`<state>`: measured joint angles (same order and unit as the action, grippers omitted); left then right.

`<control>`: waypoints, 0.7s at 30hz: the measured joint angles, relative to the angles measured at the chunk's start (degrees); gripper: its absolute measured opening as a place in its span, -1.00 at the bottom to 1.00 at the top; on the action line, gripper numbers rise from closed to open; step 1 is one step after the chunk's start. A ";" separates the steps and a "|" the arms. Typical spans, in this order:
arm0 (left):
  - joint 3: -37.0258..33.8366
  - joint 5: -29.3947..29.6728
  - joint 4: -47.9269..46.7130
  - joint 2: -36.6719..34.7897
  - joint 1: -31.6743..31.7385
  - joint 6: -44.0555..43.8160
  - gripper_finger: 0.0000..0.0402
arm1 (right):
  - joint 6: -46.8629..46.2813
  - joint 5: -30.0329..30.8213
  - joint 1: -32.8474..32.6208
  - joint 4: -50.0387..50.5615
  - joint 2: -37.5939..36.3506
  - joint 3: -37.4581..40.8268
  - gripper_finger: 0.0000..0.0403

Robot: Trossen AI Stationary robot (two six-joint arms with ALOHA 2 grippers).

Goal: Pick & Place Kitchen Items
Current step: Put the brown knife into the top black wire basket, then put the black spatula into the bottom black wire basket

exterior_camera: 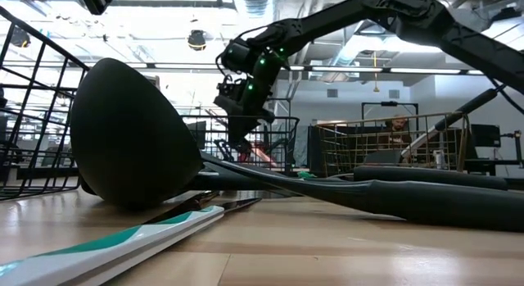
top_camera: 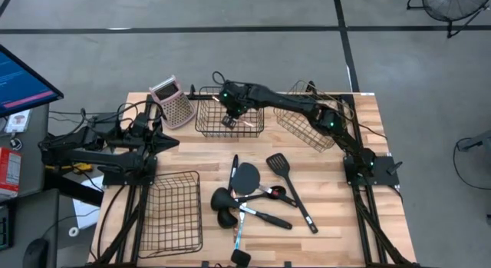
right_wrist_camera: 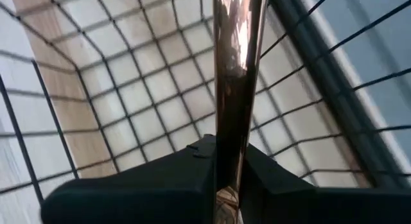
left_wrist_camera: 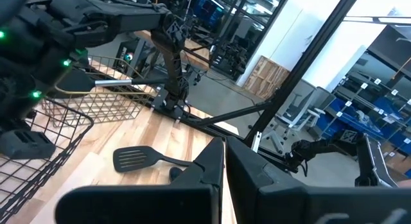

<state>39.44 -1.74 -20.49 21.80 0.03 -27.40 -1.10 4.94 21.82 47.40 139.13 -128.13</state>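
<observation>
Copper-coloured utensil [right_wrist_camera: 235, 89] clamped at a slant in the right gripper [top_camera: 229, 114], inside the middle wire basket [top_camera: 205, 124] at the table's far edge. Beside it: pink-topped grater [top_camera: 173, 104], tilted basket [top_camera: 301, 124]. Nearer: heaped black utensils [top_camera: 257, 193]. Left gripper [left_wrist_camera: 224, 161] closed, empty, at left.

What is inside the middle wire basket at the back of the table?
The right gripper holds a shiny metal utensil inside the basket. The arm covers part of the basket floor.
</observation>
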 joint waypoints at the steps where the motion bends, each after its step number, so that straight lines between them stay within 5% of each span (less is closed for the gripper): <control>1: 0.00 0.00 0.00 -0.01 0.00 0.03 -0.99 | -0.02 0.04 0.01 -0.05 -0.12 -0.05 -0.86; 11: 0.00 0.00 0.00 0.00 0.00 0.05 -0.99 | -1.70 -0.35 -0.04 0.79 -0.09 -0.05 -0.79; 21: 0.00 -0.02 -0.02 0.00 -0.02 0.09 -0.99 | -1.93 -0.44 -0.10 1.53 -0.35 -0.03 -0.40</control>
<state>39.44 -1.76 -20.51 21.80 0.01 -27.31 -3.03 4.49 21.71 48.93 138.78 -128.16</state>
